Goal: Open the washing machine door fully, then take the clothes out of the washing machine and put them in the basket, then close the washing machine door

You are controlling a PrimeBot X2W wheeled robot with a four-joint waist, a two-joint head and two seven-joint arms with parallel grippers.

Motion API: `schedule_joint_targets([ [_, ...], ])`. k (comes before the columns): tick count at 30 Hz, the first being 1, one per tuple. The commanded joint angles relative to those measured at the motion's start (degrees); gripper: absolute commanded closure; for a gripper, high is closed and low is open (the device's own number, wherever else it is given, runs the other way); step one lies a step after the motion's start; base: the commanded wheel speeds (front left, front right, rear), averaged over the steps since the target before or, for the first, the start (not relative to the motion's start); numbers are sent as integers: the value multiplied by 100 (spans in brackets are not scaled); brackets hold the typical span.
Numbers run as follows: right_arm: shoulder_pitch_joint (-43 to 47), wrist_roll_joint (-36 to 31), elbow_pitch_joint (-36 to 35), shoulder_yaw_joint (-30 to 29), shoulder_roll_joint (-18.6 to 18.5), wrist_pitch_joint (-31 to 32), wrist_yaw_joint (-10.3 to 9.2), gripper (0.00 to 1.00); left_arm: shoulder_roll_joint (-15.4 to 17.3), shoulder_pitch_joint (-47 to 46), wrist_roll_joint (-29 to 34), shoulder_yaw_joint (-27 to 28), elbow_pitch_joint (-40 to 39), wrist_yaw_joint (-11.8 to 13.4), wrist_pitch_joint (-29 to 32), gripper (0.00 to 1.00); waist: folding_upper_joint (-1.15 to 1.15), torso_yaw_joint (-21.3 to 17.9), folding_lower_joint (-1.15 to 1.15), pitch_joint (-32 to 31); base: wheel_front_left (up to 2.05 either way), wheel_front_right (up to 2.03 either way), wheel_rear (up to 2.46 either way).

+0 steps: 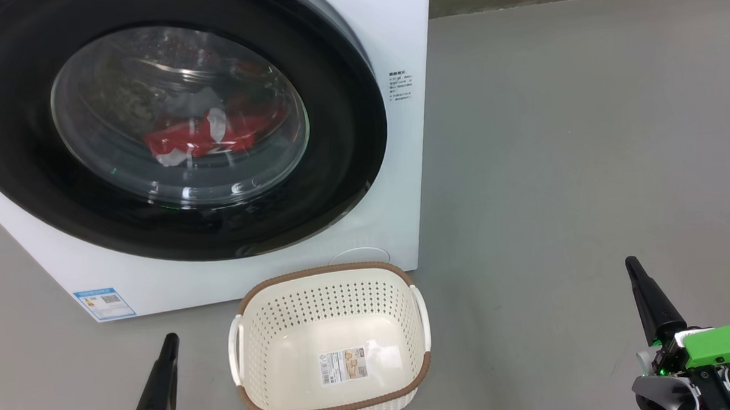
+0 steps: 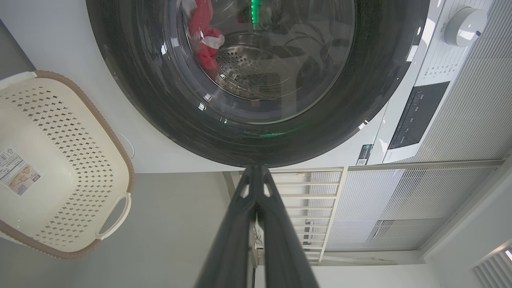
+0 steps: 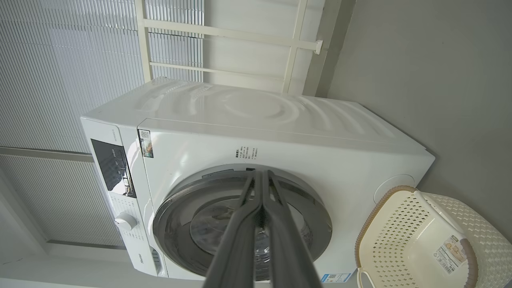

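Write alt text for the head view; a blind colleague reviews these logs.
A white washing machine with its round black-rimmed door shut, red clothes visible through it. An empty cream basket sits on the grey floor in front of it. The left hand and right hand, both closed, sit at the bottom corners, touching nothing.

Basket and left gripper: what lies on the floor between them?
Nothing: in the head view, bare grey floor separates the left gripper from the basket.
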Motion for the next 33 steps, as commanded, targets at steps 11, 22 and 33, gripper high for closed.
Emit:
schedule_joint_targets([
  [11,-241,1,-150,102,-61,32,2,100,62,-226,-41,195,-116,-41,17,100,0,0,0,0,0,0,0],
  [22,-241,1,-150,102,-61,32,2,100,62,-226,-41,195,-116,-41,17,100,0,0,0,0,0,0,0],
  [33,-241,1,-150,102,-61,32,2,100,62,-226,-41,195,-116,-41,17,100,0,0,0,0,0,0,0],
])
